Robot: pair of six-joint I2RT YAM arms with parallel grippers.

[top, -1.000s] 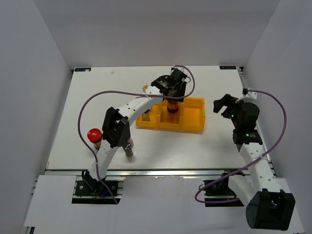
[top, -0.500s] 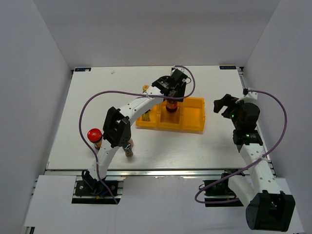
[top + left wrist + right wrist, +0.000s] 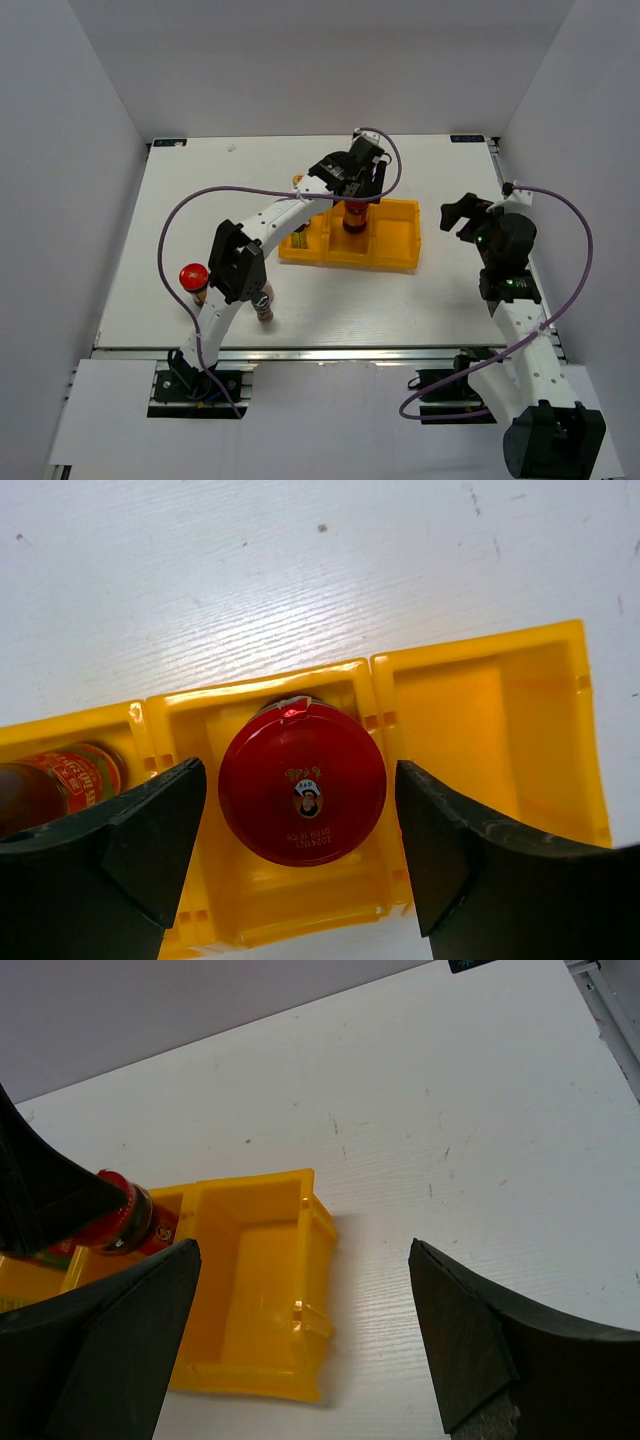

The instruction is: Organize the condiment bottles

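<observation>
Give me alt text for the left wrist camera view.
A red-capped bottle stands in the middle compartment of a yellow tray, between the fingers of the open left gripper, neither touching it. The compartment at image right is empty; the one at image left holds a red-labelled bottle.

I see the white worktop [image 3: 430, 300] carrying a yellow tray [image 3: 396, 236] mid-field. A red-capped bottle [image 3: 193, 276] and a dark bottle [image 3: 266, 312] stand front-left, apart from the tray.

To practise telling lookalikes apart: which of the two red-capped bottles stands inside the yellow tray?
The red-capped bottle in the yellow tray's middle compartment, between the left gripper's fingers; the second bottle stands on the table.
</observation>
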